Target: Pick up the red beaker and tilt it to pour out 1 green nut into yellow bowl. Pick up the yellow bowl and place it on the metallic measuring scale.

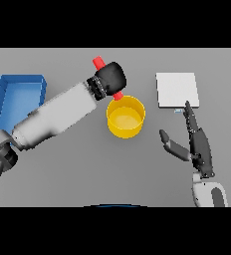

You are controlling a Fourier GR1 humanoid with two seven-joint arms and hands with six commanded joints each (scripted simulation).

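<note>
Two hands in view: left hand clenched round red beaker, tilted over far-left rim of yellow bowl at table centre. Right hand near right, fingers straight, released, tip just beside metallic scale. Blue tray far left. No readable writing anywhere.

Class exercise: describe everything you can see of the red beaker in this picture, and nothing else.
Only two bits of the red beaker show: one red end sticking out up and to the left of the left hand, and a smaller red bit at the hand's lower right, just over the far rim of the yellow bowl. The dark fingers are curled round its middle and hide it. It lies tilted, slanting down toward the bowl, lifted off the table. Its opening and contents cannot be seen.
</note>
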